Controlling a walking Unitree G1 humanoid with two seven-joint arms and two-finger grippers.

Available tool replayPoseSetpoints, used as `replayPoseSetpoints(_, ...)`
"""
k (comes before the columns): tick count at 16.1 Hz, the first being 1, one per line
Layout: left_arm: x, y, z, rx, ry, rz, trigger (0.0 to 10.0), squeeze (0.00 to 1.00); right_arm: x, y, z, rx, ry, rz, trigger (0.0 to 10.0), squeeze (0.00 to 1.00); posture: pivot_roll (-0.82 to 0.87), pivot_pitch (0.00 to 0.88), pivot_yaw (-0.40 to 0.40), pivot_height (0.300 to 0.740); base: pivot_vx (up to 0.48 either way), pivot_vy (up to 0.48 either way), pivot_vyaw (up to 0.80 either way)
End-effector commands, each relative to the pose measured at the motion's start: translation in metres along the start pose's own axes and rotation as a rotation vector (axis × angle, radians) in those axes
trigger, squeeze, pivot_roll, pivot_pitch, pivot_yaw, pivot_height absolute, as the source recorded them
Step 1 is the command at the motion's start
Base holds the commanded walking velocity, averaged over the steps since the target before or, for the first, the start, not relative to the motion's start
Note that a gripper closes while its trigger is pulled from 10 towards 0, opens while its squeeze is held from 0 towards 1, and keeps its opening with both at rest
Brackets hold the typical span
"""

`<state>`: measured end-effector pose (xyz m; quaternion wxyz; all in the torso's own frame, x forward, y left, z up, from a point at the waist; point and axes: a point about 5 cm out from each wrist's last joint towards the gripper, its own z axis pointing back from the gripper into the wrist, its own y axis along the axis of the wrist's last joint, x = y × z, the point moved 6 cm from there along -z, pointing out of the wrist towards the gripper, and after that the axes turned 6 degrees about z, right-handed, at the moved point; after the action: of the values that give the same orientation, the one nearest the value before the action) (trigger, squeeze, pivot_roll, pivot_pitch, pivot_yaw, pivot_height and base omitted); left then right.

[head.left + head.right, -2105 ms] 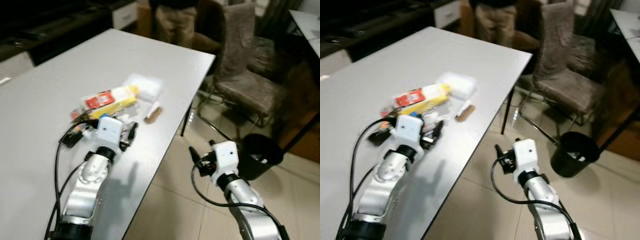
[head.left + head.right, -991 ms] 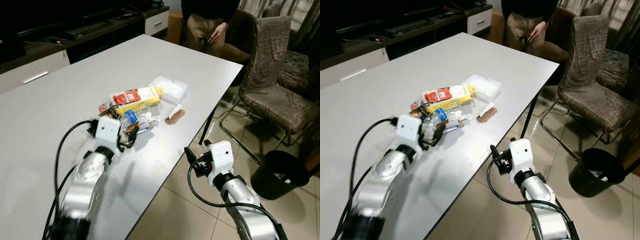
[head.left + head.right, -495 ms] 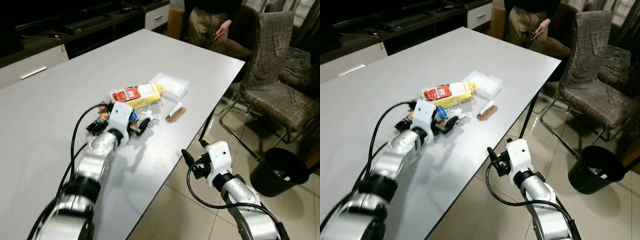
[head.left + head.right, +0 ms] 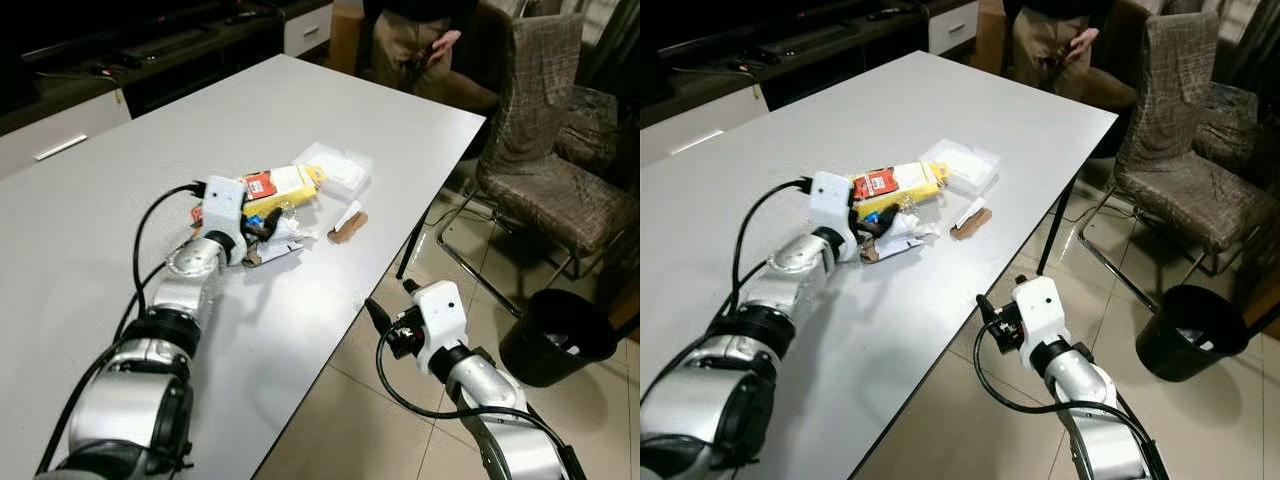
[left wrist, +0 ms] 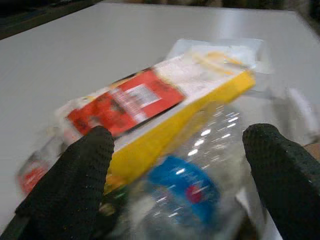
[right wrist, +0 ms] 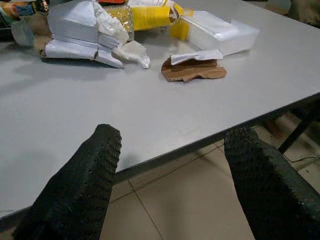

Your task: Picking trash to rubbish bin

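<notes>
On table: left pincer (image 5: 175, 175) spread around clear bottle (image 5: 185, 187) | right pincer (image 6: 170, 170) spread, off table's edge

Both eye views look down from the head over the desk (image 4: 120, 140). Each wrist view looks along its fingers, sharing the trash pile (image 4: 902, 195) close up.

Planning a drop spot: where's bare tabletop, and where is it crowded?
Bare: the wide stretch of table on the left hand's outer side, the far end toward the person, and the near strip by the edge. Crowded: mid-table, yellow packet, clear container, brown scrap, crumpled white paper.
</notes>
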<state>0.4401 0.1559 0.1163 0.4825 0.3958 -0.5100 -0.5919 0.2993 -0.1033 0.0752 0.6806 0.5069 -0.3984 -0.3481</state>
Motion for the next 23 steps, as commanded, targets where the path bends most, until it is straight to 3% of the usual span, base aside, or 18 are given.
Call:
replayPoseSetpoints(1,-0.007,0.008,-0.002,0.009,0.033,-0.002,10.0,1.0,0.005,0.003,0.003,0.001,-0.018,0.012,10.0,0.0,-0.2,0.0,-0.009,0.74,0.0,0.0,0.0)
replayPoseSetpoints(6,-0.032,0.011,0.001,0.014,0.147,0.043,10.0,1.0,0.007,0.002,0.006,-0.005,-0.029,0.006,10.0,0.0,-0.2,0.0,-0.007,0.74,0.0,0.0,0.0)
replayPoseSetpoints(9,-0.045,0.014,0.004,0.036,0.197,0.141,10.0,1.0,0.007,0.003,0.005,-0.003,-0.03,0.006,10.0,0.0,-0.2,0.0,-0.008,0.74,0.0,0.0,0.0)
replayPoseSetpoints(10,-0.044,0.015,0.003,0.03,0.183,0.121,10.0,1.0,0.007,0.004,0.005,-0.002,-0.024,0.0,10.0,0.0,-0.2,0.0,-0.008,0.74,0.0,0.0,0.0)
replayPoseSetpoints(13,-0.018,0.002,0.0,-0.044,0.014,0.011,10.0,1.0,-0.011,0.005,0.01,-0.002,0.114,-0.025,10.0,0.0,-0.2,0.0,-0.009,0.74,0.0,0.0,0.0)
replayPoseSetpoints(17,0.005,-0.003,0.0,-0.065,-0.149,-0.031,10.0,1.0,-0.042,0.019,0.022,0.041,0.322,-0.095,10.0,0.0,-0.21,0.0,-0.007,0.74,0.0,0.0,0.0)
replayPoseSetpoints(23,0.014,-0.015,0.003,-0.131,-0.221,-0.154,10.0,1.0,-0.047,0.024,0.025,0.05,0.365,-0.116,10.0,0.0,-0.21,0.0,-0.007,0.74,0.0,0.0,0.0)
